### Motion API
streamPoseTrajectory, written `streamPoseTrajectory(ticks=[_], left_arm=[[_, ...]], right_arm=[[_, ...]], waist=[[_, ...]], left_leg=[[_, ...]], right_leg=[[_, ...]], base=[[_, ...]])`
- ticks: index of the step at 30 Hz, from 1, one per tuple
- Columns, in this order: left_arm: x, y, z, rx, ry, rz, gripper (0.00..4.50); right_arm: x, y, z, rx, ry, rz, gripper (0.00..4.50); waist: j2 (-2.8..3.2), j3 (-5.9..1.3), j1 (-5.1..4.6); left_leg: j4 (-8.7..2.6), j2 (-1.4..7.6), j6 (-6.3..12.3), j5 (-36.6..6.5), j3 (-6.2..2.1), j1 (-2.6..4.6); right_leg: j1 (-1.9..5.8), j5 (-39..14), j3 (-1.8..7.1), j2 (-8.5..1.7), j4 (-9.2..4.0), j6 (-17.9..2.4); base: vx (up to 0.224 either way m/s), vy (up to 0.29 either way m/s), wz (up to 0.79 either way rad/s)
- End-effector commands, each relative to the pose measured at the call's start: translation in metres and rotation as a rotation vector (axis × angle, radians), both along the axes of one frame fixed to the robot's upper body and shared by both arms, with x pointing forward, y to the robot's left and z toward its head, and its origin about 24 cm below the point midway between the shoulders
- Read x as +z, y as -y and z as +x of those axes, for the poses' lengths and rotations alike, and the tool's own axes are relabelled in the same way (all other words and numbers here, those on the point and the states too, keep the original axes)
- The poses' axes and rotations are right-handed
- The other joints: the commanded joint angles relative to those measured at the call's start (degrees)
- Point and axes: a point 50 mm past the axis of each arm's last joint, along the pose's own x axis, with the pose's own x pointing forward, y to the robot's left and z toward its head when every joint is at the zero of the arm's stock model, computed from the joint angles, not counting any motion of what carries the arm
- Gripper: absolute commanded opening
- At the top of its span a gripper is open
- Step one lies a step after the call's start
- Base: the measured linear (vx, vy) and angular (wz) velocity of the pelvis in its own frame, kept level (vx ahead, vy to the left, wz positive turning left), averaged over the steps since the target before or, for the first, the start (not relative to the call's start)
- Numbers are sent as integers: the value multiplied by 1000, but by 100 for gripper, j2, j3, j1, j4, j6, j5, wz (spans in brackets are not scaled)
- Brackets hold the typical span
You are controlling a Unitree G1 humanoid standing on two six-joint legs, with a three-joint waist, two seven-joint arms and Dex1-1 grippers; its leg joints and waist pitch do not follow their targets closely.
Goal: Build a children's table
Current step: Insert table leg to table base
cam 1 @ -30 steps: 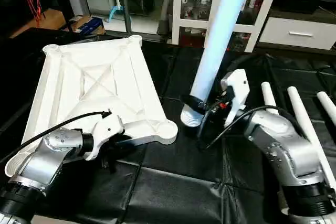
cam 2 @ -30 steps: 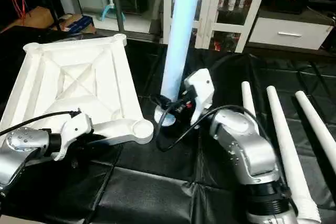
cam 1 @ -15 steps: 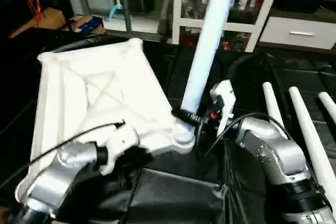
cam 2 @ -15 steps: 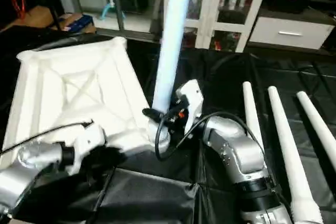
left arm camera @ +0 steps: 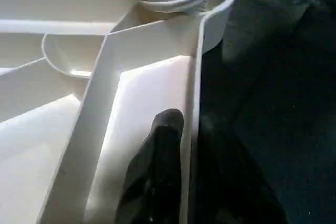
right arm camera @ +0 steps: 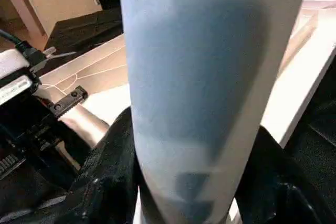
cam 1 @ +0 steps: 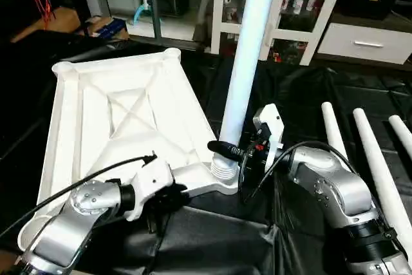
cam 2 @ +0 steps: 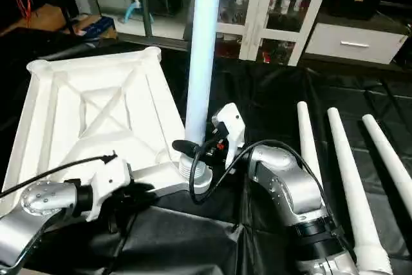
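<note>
Left eye view: table top (cam 1: 122, 114) upside down on black mat, left. Right gripper (cam 1: 226, 151) clamps first leg (cam 1: 248, 62) upright, threaded end at near-right corner socket (left arm camera: 218, 3), not seated. Left gripper (left arm camera: 181, 145) pinches near rim. Three legs (cam 1: 367, 152) lie right, unfitted.

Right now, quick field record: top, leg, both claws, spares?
tabletop: upside down, ribs up, on the black mat
held leg: upright, threaded end at the near right corner socket
right claw: gripping held leg just above the thread
left claw: fingers astride tabletop's near rim
spare legs: three, lying on mat, right side
</note>
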Motion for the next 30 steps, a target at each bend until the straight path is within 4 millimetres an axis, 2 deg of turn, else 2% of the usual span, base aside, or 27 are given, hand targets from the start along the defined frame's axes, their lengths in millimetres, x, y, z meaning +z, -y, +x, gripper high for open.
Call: streamPoseTrajectory(ticks=[1,3,4,6,10,11,20,25,30], left_arm=[[10,2,2,3,28,-28,107],[10,7,5,-18,56,-8,112],[10,7,6,-18,58,-6,121],[6,10,7,-25,68,15,144],[4,15,9,-35,64,27,144],[2,17,12,-46,55,40,144],[-13,18,9,-55,27,110,144],[-18,10,6,-59,3,163,144],[-18,7,3,-58,-32,170,144]], right_arm=[[10,3,0,-14,43,20,188],[10,3,0,-25,44,23,188],[10,3,0,-26,44,23,188],[9,3,-1,-35,44,22,188],[13,3,-2,-40,48,36,188],[15,3,-1,-34,58,34,188],[15,3,1,-44,73,16,188],[17,2,0,-39,76,18,188],[16,2,1,-35,77,14,188]], waist=[[33,-284,-14],[42,-286,-20],[33,-298,-13],[52,-305,-11],[49,-321,-15],[65,-316,-13],[81,-303,-19],[89,-279,-26],[83,-283,-54]], left_leg=[[-564,471,-124,-1227,-199,94],[-560,468,-102,-1164,-197,90],[-542,462,-81,-1072,-189,95],[-536,462,-47,-944,-189,87],[-520,459,-8,-818,-189,75],[-523,461,-9,-861,-187,82],[-535,470,-95,-1079,-193,99],[-559,469,-185,-1410,-209,112],[-559,466,-180,-1351,-209,104]], right_leg=[[126,-984,311,-495,-447,-1194],[133,-825,314,-496,-442,-1220],[141,-697,316,-502,-435,-1246],[150,-508,314,-493,-421,-1250],[177,-245,306,-494,-392,-1307],[168,-227,303,-489,-395,-1342],[167,-401,307,-492,-416,-1348],[155,-934,319,-508,-455,-1268],[154,-877,319,-504,-450,-1270]], base=[[0,0,0],[0,0,0],[0,0,0],[0,0,0],[0,0,0],[0,0,0],[0,0,0],[0,0,0],[0,0,0]])
